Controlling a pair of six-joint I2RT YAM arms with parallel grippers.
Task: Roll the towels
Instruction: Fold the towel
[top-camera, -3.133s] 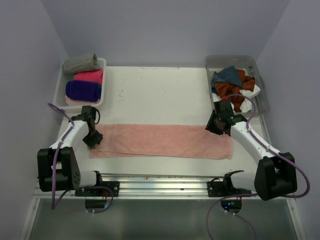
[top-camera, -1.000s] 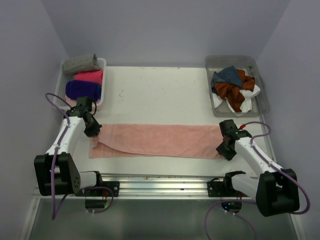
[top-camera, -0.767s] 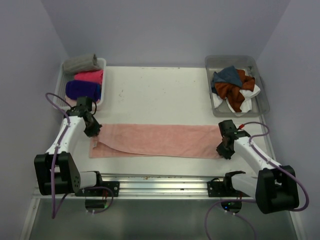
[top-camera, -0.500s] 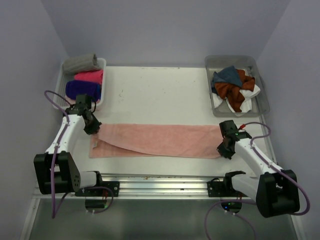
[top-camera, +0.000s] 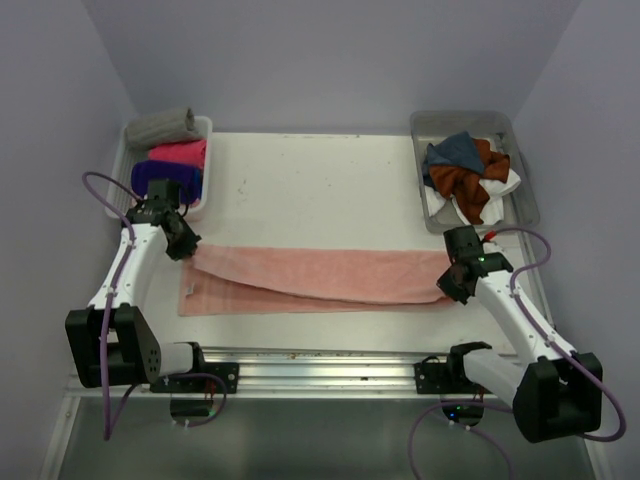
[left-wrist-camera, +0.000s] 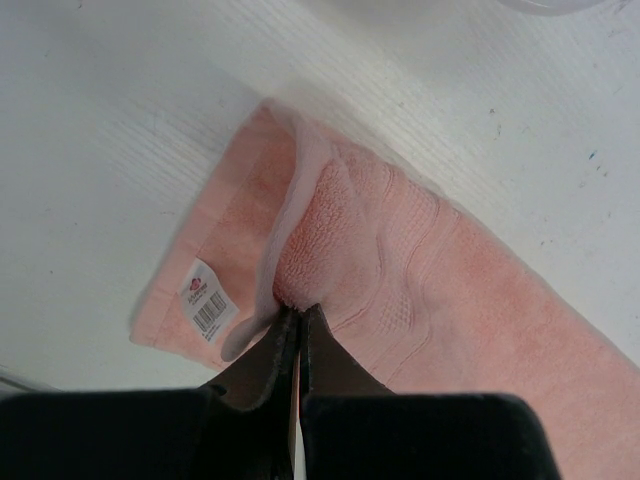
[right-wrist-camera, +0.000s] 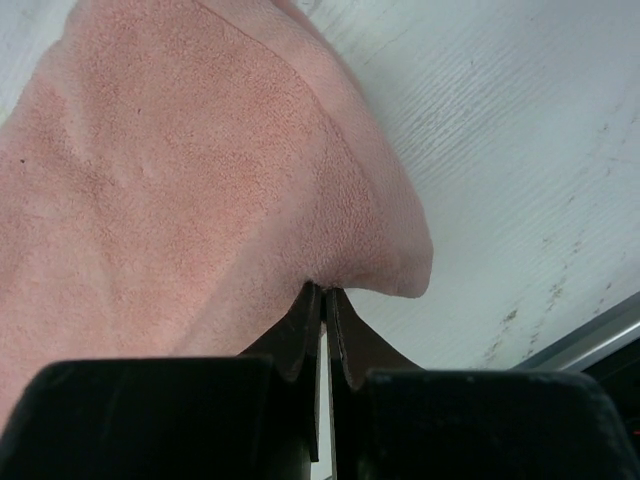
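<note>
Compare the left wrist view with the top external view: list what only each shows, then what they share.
Only the left wrist view: the barcode on the label near a corner of the salmon pink towel, and its terry weave up close. Only the top external view: the towel's full length, the right end effector pinching its right end, rolled towels in the white tray, crumpled towels in the clear bin. Both: the left end effector shut on a raised fold at the towel's left end.
</note>
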